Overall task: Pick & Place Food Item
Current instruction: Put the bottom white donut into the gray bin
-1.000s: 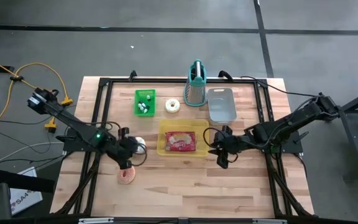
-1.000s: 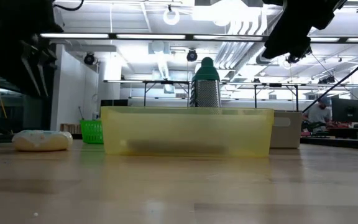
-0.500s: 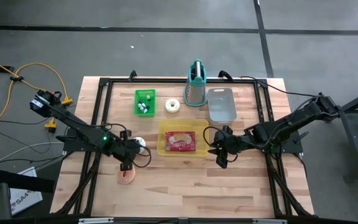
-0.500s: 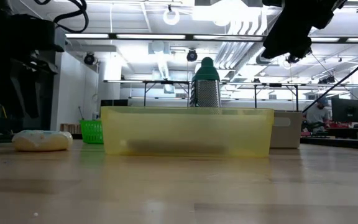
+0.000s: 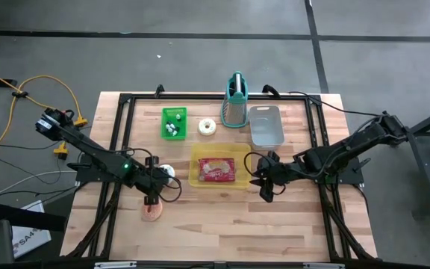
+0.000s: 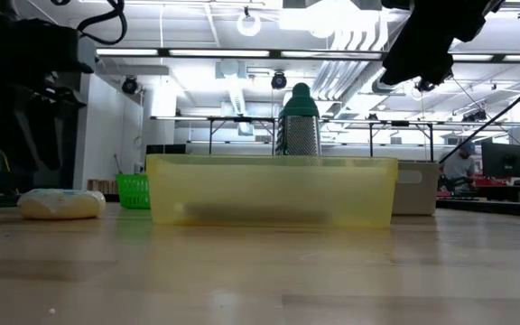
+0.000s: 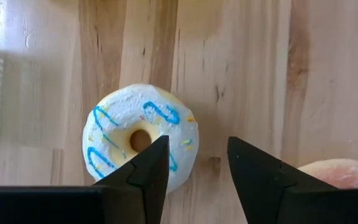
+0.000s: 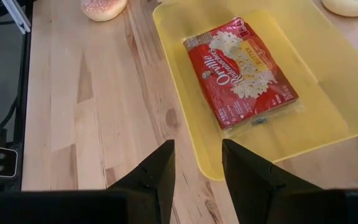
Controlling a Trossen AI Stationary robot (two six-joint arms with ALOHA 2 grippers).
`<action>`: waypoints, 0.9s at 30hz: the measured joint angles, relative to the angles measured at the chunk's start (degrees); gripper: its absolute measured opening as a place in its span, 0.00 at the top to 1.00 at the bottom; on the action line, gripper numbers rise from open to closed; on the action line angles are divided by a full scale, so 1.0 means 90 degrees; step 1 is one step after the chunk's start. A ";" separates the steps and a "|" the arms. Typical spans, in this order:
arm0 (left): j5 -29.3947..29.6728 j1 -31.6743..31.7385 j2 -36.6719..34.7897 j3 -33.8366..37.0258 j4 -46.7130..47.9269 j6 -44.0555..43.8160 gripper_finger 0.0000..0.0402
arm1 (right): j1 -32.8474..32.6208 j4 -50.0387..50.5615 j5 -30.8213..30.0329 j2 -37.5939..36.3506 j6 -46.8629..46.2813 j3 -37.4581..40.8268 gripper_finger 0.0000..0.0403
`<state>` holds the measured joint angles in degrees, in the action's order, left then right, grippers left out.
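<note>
The yellow tray (image 5: 239,181) at the middle of the surface (image 5: 222,232) already holds 1 red popcorn packet (image 8: 243,71), so part of the job looks done. Other food is still loose: a white doughnut with blue icing (image 7: 140,137) beside a pink doughnut (image 5: 153,212), and another pale doughnut (image 5: 208,128) near the green basket (image 5: 174,123). The left gripper (image 7: 197,171) hangs over the iced doughnut with its fingers apart, gripping nothing. The right gripper (image 8: 197,168) waits beside the tray's edge, fingers apart and empty. Grasping, carrying and dropping the next item all remain.
</note>
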<state>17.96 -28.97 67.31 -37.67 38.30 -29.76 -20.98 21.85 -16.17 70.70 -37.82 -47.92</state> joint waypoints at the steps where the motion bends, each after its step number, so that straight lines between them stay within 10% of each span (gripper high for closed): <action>1: 0.0012 0.0000 0.0000 0.0034 0.0008 0.0000 0.61 | -0.0018 0.0000 -0.0008 0.0000 0.0000 0.0000 0.70; 27: -0.0466 0.0719 0.0208 0.0255 -0.0429 0.0560 0.61 | -0.0688 -0.0024 -0.0402 0.0000 -0.0297 0.0000 0.70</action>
<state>13.76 -22.50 69.18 -35.38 34.44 -24.72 -27.18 21.63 -19.79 70.70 -40.49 -47.92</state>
